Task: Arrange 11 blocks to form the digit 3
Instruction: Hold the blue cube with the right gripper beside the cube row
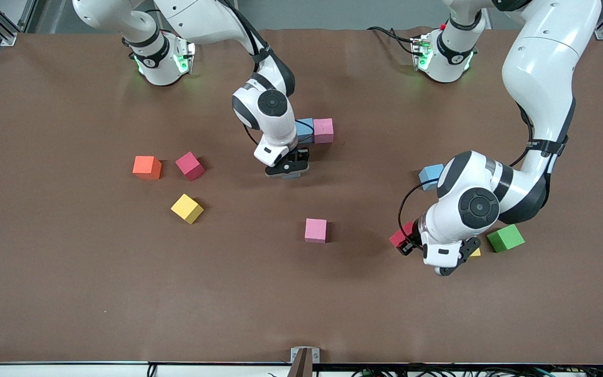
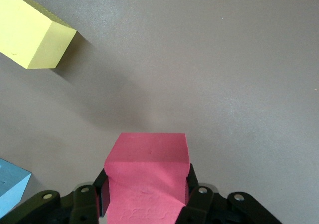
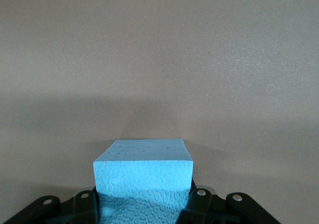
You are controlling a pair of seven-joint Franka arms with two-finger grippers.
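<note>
Everywhere brown matte table point(image 1: 71, 293), scattered blocks point(image 1: 315, 230)

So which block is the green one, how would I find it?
Start at the left arm's end of the brown table. The green block lies on the table beside the left hand, toward that table end. It is the only green cube; its neighbours are yellow, red and blue.

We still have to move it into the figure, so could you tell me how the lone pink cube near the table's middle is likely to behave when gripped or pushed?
The pink cube looks like matte foam, so probably light and slightly squashy. Its flat faces suggest sliding, not rolling. The matte surface should resist slipping.
</note>
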